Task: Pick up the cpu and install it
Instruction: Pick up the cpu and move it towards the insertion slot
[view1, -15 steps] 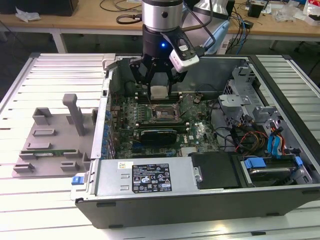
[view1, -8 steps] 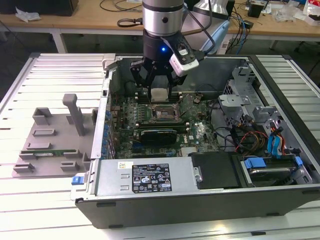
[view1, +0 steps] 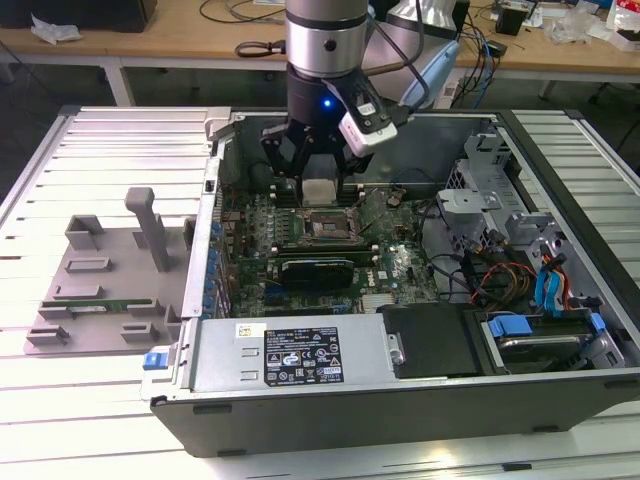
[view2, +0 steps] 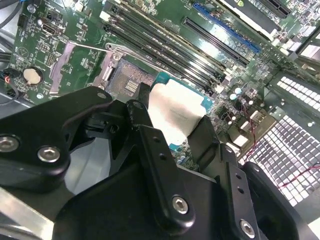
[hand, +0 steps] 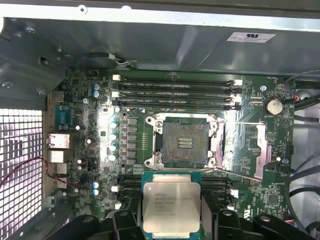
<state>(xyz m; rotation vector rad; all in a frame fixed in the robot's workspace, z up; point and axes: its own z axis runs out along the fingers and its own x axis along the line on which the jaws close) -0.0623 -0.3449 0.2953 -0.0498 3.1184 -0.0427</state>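
Pale slatted surface (view1: 90, 400) is catching bright glare along its near edge. Behind it, a wooden bench (view1: 170, 35) on white legs is carrying loose cables (view1: 258, 47); dark floor (view1: 40, 95) is showing beneath.

shiny metal cpu (hand: 171, 206), matt black end effector (view1: 318, 188)

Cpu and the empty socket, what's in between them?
In the first wrist view, only a strip of bare board shows between the cpu, held in the gripper, and the socket.
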